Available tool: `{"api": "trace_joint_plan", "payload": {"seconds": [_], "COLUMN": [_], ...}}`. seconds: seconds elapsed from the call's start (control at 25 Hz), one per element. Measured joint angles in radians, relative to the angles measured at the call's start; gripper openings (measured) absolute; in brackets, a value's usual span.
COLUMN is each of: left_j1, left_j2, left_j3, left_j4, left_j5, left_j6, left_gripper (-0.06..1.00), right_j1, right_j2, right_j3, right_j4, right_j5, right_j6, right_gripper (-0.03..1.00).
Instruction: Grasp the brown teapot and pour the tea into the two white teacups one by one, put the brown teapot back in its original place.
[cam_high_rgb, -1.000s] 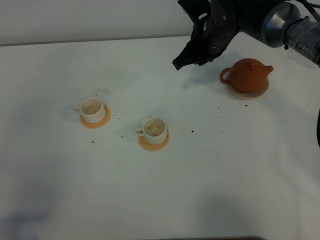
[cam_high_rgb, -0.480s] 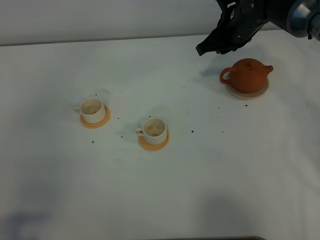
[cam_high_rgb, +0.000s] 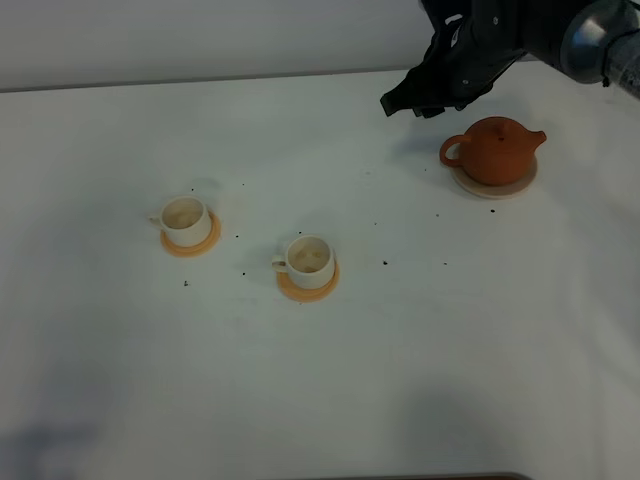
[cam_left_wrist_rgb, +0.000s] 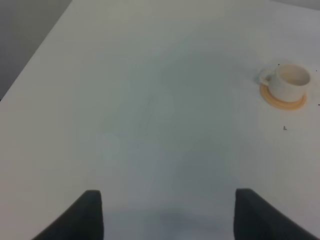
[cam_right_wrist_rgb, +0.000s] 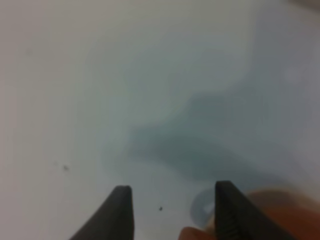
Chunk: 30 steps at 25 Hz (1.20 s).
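Note:
The brown teapot (cam_high_rgb: 495, 150) stands upright on its pale beige saucer (cam_high_rgb: 497, 188) at the far right of the table. My right gripper (cam_high_rgb: 402, 106) hovers above the table just left of the teapot, apart from it, open and empty. In the right wrist view its fingers (cam_right_wrist_rgb: 118, 212) stand spread, with a blurred edge of the teapot (cam_right_wrist_rgb: 280, 215) beside them. The two white teacups (cam_high_rgb: 186, 217) (cam_high_rgb: 310, 257) sit on orange coasters at centre left. My left gripper (cam_left_wrist_rgb: 167, 215) is open over bare table, and one teacup (cam_left_wrist_rgb: 290, 80) lies far ahead of it.
The white table (cam_high_rgb: 450, 350) carries a few scattered dark specks (cam_high_rgb: 385, 263). Its far edge meets a pale wall close behind the right arm (cam_high_rgb: 560, 30). The left arm does not show in the high view.
My right gripper has moved right and toward the far edge, closer to the teapot, then eased slightly back left. The teapot and cups have not moved.

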<state>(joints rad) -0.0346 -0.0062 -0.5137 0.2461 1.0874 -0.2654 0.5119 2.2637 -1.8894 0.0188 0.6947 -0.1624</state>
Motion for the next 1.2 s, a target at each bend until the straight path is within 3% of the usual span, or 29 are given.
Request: {"api": "trace_joint_plan", "payload": {"seconds": [0.4,0.56,1.2], "left_j1": [0.0,0.0,0.0], "left_j2": [0.0,0.0,0.0], "left_j3": [0.0,0.0,0.0], "left_j4": [0.0,0.0,0.0], "left_j5": [0.0,0.0,0.0], "left_j6": [0.0,0.0,0.0], "left_gripper": [0.55,0.55,0.55], "right_j1": [0.0,-0.001,-0.021], "right_j2": [0.067,0.072,0.098], "right_j3": [-0.013,-0.018,-0.021], "right_j4": [-0.019,-0.085,-0.094], "right_j5": [-0.083,-0.086,-0.003], "right_j6": [0.007,0.044,0.081], "right_gripper": [0.37,0.37,0.37]}}
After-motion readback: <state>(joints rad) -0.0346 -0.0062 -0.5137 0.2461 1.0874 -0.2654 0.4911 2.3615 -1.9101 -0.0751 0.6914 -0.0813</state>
